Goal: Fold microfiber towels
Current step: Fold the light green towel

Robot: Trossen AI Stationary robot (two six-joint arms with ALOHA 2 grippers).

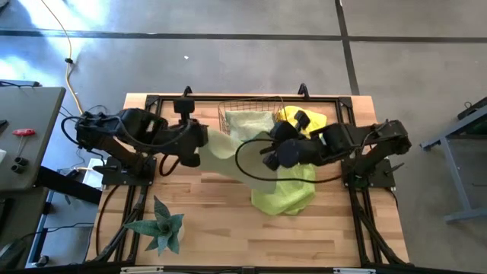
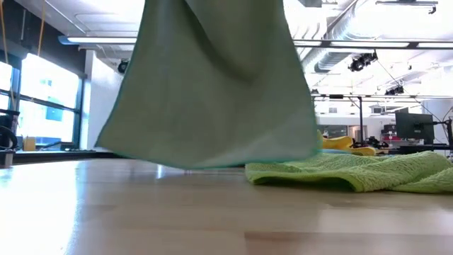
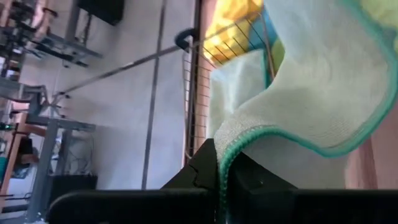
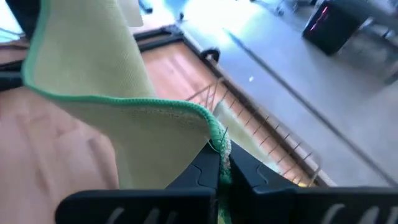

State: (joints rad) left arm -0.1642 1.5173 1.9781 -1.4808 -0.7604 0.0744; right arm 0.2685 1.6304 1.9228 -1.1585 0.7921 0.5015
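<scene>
High view: both arms reach in over the table [image 1: 221, 228] and hold a pale green towel [image 1: 222, 146] strung between them. The left gripper [image 1: 199, 144] has one end, the right gripper [image 1: 271, 158] the other, so the cloth hangs spread out, probably to open it flat before laying it down for folding. A lime towel [image 1: 288, 190] lies crumpled on the wood under the right arm. Behind it a wire basket [image 1: 228, 114] holds more cloth, with a yellow towel [image 1: 291, 116] at its right side. A plant [image 1: 161, 224] stands at the near left, well apart.

Low view: the pale green towel [image 2: 212, 85] hangs like a curtain, its bottom edge just above or barely brushing the tabletop; which one is unclear. The lime towel [image 2: 361, 172] lies flat to its right.

Left wrist view: the left gripper [image 3: 222, 177] has its fingers pressed together on the teal hem of the pale green towel [image 3: 323, 81]. The basket [image 3: 236, 43] and yellow cloth show beyond.

Right wrist view: the right gripper [image 4: 222, 163] pinches a hemmed corner of the same towel [image 4: 93, 62], which drapes away over the table, with the basket [image 4: 261, 124] farther off.
</scene>
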